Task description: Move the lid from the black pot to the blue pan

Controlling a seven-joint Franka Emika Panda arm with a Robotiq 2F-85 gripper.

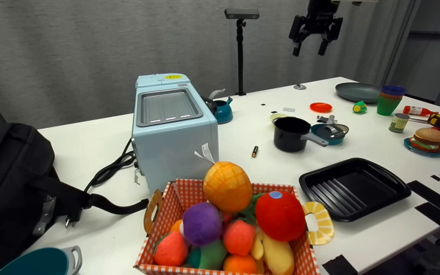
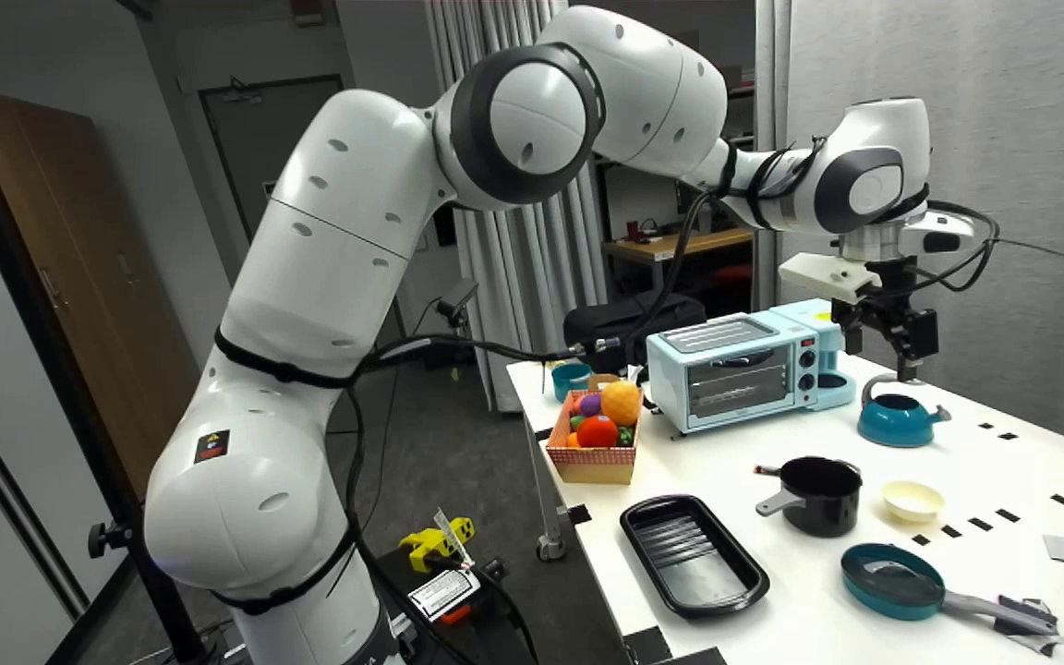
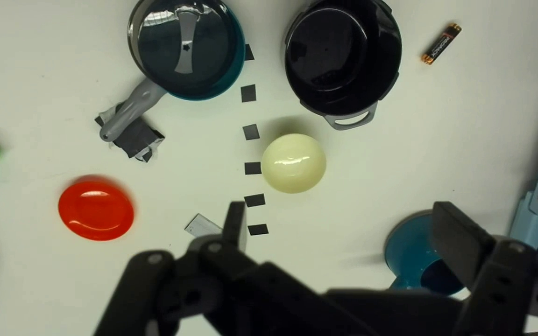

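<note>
A round see-through lid with a grey bar handle (image 3: 186, 46) lies on the blue pan (image 3: 236, 60), shifted toward one side of its rim. The lid (image 1: 334, 130) and pan (image 1: 334, 141) also show in an exterior view, the lid looking slightly tilted. In another exterior view the lid (image 2: 892, 578) rests over the pan (image 2: 897, 608). The black pot (image 3: 343, 56) stands beside the pan, uncovered; it shows in both exterior views (image 1: 287, 138) (image 2: 826, 506). My gripper (image 3: 339, 210) (image 1: 309, 52) (image 2: 883, 356) is open and empty, high above the table near the teal kettle, apart from lid and pot.
A pale yellow bowl (image 3: 293, 163), a red dish (image 3: 96, 208) and a teal kettle (image 3: 407, 254) stand near the pot and pan. A light-blue toaster oven (image 2: 740, 379), fruit basket (image 2: 592, 466) and black grill tray (image 2: 694, 554) are farther off. A small grey disc (image 1: 300, 86) lies at the back edge.
</note>
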